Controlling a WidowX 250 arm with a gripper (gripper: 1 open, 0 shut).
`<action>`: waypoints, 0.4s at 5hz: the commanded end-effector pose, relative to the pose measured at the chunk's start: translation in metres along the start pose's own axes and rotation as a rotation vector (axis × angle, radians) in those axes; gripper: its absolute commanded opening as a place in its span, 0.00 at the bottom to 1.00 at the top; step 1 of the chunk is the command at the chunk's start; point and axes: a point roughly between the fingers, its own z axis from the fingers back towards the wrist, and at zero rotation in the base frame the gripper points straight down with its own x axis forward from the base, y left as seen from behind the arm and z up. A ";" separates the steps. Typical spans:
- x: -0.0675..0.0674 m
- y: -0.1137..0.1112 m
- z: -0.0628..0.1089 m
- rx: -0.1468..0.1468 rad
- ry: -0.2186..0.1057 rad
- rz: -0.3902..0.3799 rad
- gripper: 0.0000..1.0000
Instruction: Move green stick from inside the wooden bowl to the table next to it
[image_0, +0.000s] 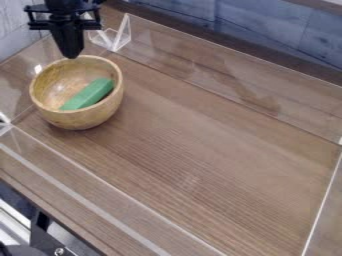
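One camera view looks down across the brown wood-grain counter (201, 130) with low clear plastic walls along its edges. A round, light tan wooden bowl (76, 92) sits near the far left corner, and the small bright green oblong stick (87, 95) lies inside it, leaning against the inner slope. The black hand (68, 50) hangs pointing down just above the bowl's far rim, fingers pressed together, holding nothing.

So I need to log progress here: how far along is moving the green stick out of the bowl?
Nothing is done yet: the green stick lies inside the wooden bowl. In hand: the gripper, shut and empty, hangs above the bowl's far rim. Left: grasp the stick, lift it out, set it on the table beside the bowl.
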 end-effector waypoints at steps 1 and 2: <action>0.000 -0.008 0.010 0.021 -0.050 -0.063 0.00; 0.005 -0.016 -0.004 0.030 -0.046 -0.080 1.00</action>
